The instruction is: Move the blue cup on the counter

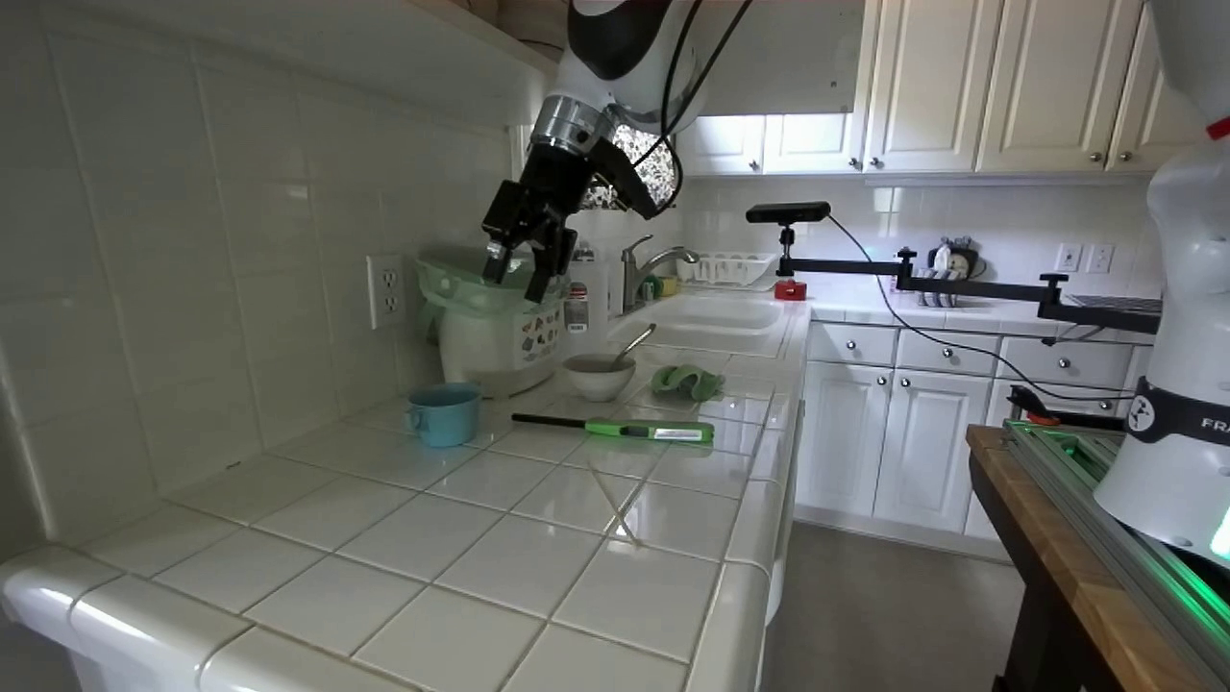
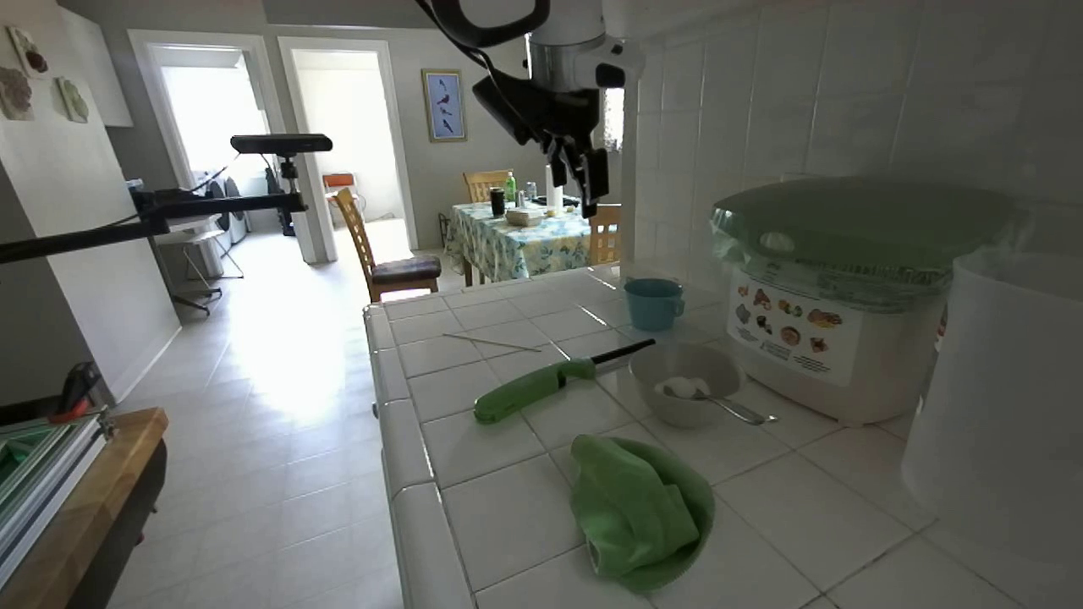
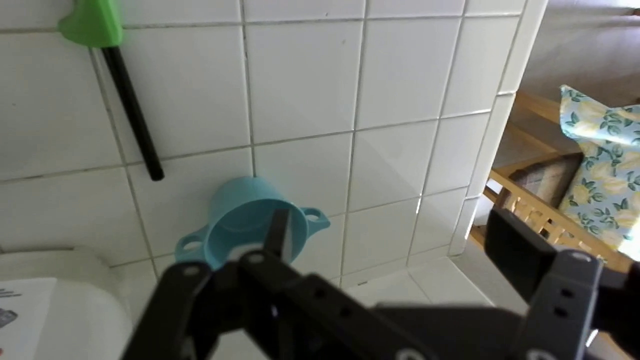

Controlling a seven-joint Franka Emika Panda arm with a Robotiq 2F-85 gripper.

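On the robot's base (image 1: 1168,481) the black band (image 1: 1187,396) carried the letters "FRA", cut off by the picture's edge, with a round emblem (image 1: 1141,413) beside them. The bin (image 1: 478,358) bore a label (image 2: 794,330) printed with small coloured pictures of food — the lines of text below them were too small to read. The bottle (image 1: 577,300) beside it had lettering too blurred to make out, as did the white sticker (image 1: 680,434) on the green-handled tool (image 2: 537,391).

The blue cup (image 1: 450,416) stood upright on the white tiled table (image 1: 452,615), near the wall (image 1: 279,336) and near the bin, apart from it. Two loop handles showed on it in the wrist view. Bin, bowl and tool crowded one side of the cup: the tool's black tip lay close to it without touching. The bowl (image 2: 668,410) held something white, and a spoon (image 2: 738,410) leaned over its rim. A crumpled green cloth (image 2: 634,512) lay near the bowl; a thin stick (image 2: 492,342) lay across the tiles, the tool between it and the bowl.

The hand (image 1: 517,274) hung well above the table, unclenched — its fingers (image 3: 520,252) spread wide. In the wrist view one of them hid part of the cup's mouth.
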